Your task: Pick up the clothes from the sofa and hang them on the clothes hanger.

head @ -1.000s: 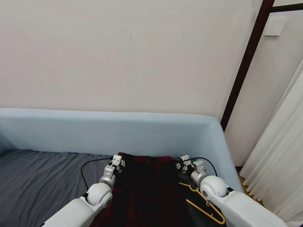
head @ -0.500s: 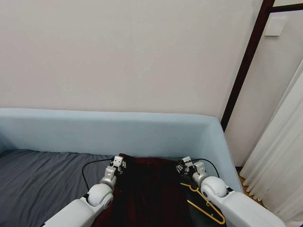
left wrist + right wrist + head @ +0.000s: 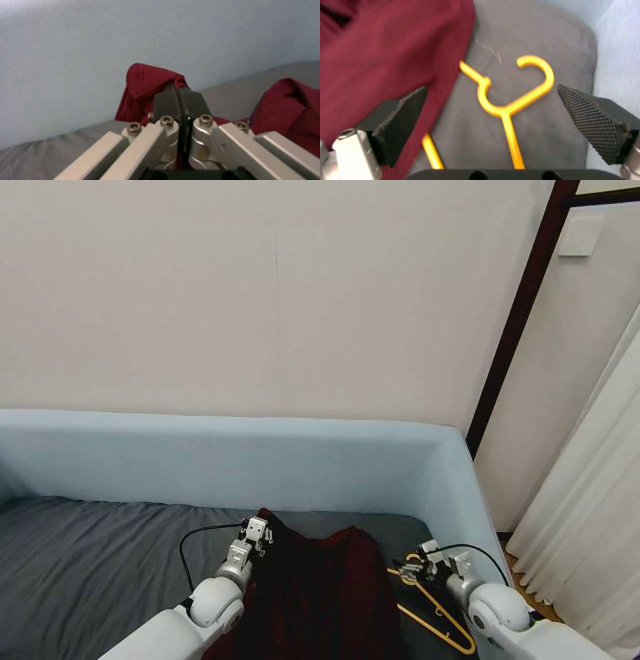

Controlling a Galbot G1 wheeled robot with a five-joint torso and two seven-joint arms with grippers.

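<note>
The robot looks to be at the picking-up step. The left gripper (image 3: 178, 90) has its jaws pressed together on a corner of the dark red cloth garment (image 3: 145, 78), and that corner stands up in a little peak. The rest of the garment lies in a heap on the dark grey seat cushion (image 3: 90, 550) of the sofa, near the pale blue padded sofa back (image 3: 300, 460). It is not on the hanger yet, so most of the job is left to do.

The thin yellow clothes hanger (image 3: 507, 108) lies flat on the cushion just beside the garment. Its hook points toward the sofa's pale blue side, and one of its arms meets the edge of the red cloth.

The right gripper (image 3: 497, 120) hangs over the hanger with its jaws wide apart, one black pad on each side of the hook and neck. It touches nothing.

I think the next move is for the right gripper to go down and close on the hanger's neck. The hanger is thin and lies flat, so the pads must get low and stay lined up, or they may slip off or pinch the cushion.

The left arm reaches forward along the cushion with its wrist raised. The right arm is out near the sofa's right end, with its wrist bent down
</note>
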